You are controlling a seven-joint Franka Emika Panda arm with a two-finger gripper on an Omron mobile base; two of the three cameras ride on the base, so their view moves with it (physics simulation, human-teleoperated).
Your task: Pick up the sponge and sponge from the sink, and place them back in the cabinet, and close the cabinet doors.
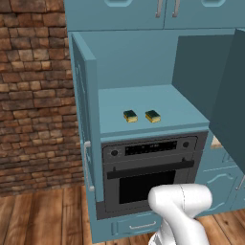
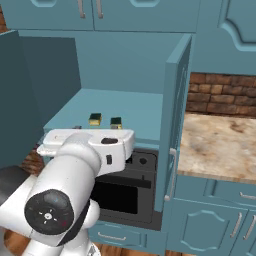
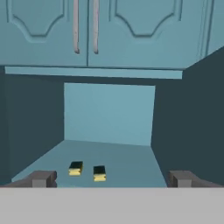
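Both sponges are seen side by side on the cabinet shelf, doors open. Claw is spread wide, empty. Sponges judged light, soft; doors best pushed at outer edges.

No text can be read; the oven display shows pale marks, perhaps digits, too blurred to read.

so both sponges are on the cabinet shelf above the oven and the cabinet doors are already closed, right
Not quite: the cabinet doors stand open, as the left base view shows. Both sponges do sit on the cabinet shelf above the oven.
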